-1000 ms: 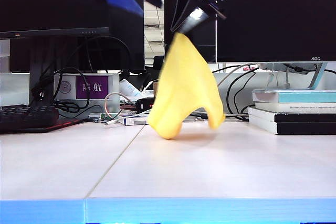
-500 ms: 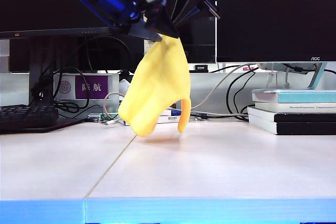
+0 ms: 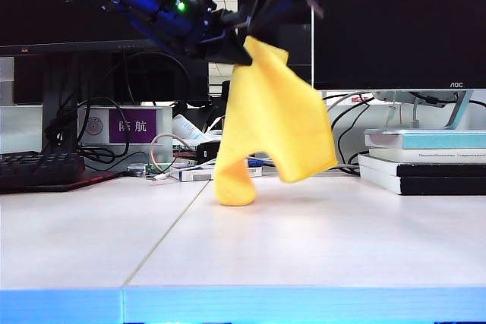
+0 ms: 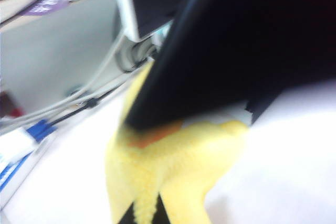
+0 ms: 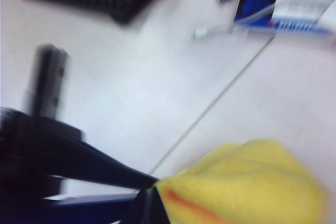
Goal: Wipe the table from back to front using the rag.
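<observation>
**Both hands pinch the yellow rag above the surface**

At the far left of the exterior view a black keyboard [image 3: 39,169] lies at the back of the surface [image 3: 319,248], with a dark monitor [image 3: 76,5] above it and a purple label with white characters [image 3: 133,125] just to its right among loose cables. A thin seam line [image 3: 171,229] runs from the back towards the light blue front edge [image 3: 243,305].

The left hand [image 3: 231,47] reaches in from the upper left, its dark arm showing a green light, and is clenched on the top edge of the rag [image 3: 269,123]. In the left wrist view the rag [image 4: 178,177] hangs below the dark fingers [image 4: 210,77], which are closed over it.

Just to the right, the right hand [image 3: 262,24] comes down from the top of the exterior view and grasps the same upper edge of the rag; in the right wrist view its dark tips [image 5: 149,192] meet on the yellow cloth [image 5: 247,187].

The rag hangs near the middle, well above the front edge. Its lower left tip looks to touch the surface beside the seam; its right corner hangs free.

At the far right a stack of books [image 3: 425,161] rests under a second monitor [image 3: 399,20].
</observation>
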`<state>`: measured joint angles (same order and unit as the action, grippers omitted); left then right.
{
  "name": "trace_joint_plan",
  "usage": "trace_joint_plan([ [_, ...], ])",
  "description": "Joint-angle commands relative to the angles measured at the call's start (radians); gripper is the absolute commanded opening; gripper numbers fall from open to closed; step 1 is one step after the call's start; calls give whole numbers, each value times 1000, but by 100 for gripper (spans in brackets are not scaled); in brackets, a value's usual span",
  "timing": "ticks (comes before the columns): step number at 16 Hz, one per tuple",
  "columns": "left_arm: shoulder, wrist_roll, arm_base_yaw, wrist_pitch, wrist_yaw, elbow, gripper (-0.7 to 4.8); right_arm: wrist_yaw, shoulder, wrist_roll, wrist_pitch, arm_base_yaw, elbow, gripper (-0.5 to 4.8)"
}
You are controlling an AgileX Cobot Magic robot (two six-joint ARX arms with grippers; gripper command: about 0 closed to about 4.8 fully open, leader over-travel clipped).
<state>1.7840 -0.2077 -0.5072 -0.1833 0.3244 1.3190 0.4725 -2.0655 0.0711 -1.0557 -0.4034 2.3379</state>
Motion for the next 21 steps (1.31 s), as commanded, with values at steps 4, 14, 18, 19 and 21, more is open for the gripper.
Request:
trace_joint_plan([
  [4,-3,28,0,3,-10,24,479,-136,14,0,-30,0,133,62],
  [14,-142,63,0,274,-10,225,-6,-209,63,16,-96,7,135,-5],
  [18,-356,73,0,405,-35,225,-6,-212,179,38,-98,7,134,-5],
  [19,-417,92,0,454,-64,225,-6,-212,212,38,-101,7,134,-5],
  [21,-569,88,0,593,-80,225,-6,-211,291,31,-110,6,134,-5],
])
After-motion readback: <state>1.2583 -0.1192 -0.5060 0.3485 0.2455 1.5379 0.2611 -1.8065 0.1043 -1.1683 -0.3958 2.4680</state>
